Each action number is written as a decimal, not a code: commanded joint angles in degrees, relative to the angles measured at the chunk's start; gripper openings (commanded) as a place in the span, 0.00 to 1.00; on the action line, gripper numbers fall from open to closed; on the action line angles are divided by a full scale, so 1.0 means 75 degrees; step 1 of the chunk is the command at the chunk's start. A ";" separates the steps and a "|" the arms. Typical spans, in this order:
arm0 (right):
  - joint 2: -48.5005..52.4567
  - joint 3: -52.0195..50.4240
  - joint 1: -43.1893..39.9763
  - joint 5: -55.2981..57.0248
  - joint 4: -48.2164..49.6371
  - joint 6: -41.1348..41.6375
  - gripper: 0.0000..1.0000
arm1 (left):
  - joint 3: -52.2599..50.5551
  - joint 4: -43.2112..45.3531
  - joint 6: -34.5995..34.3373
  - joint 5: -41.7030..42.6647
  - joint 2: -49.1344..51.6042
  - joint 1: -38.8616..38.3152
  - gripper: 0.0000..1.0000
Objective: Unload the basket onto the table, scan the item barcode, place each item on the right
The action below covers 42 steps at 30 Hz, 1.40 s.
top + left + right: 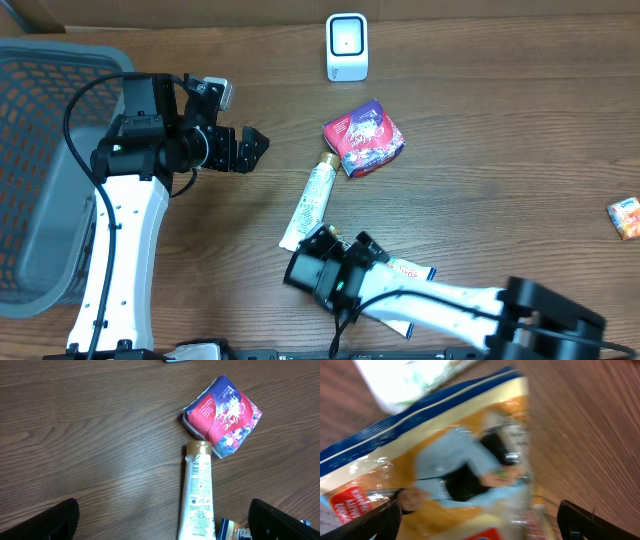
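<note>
The white barcode scanner [347,47] stands at the back of the table. A blue and yellow snack packet [460,460] lies flat under my right gripper [480,522], filling the right wrist view, blurred. That gripper [346,240] is open, one finger on each side of the packet, and grips nothing. The packet's end [412,269] sticks out to its right. My left gripper [248,148] hangs open and empty left of a white tube [310,205]. In the left wrist view the tube [197,495] lies between its fingers [280,520].
A red and purple packet [363,137] lies at the tube's cap end, also in the left wrist view [222,415]. A small orange packet [625,216] sits at the right edge. A grey basket [40,190] stands at the far left under the left arm.
</note>
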 commanded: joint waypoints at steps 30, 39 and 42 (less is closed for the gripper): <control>0.0976 0.0694 -0.3789 -0.6443 0.6003 0.0711 0.04 | 0.0006 -0.0020 -0.0204 -0.0621 -0.0064 0.0050 1.00; 0.1547 0.0839 -0.4473 -0.5336 0.6764 0.1425 0.04 | 0.0006 -0.0102 -0.0224 -0.0822 -0.0064 0.0050 1.00; 0.1810 0.0839 -0.4485 -0.5342 0.6767 0.1635 0.04 | 0.0006 -0.0108 -0.0224 -0.0825 -0.0064 0.0050 1.00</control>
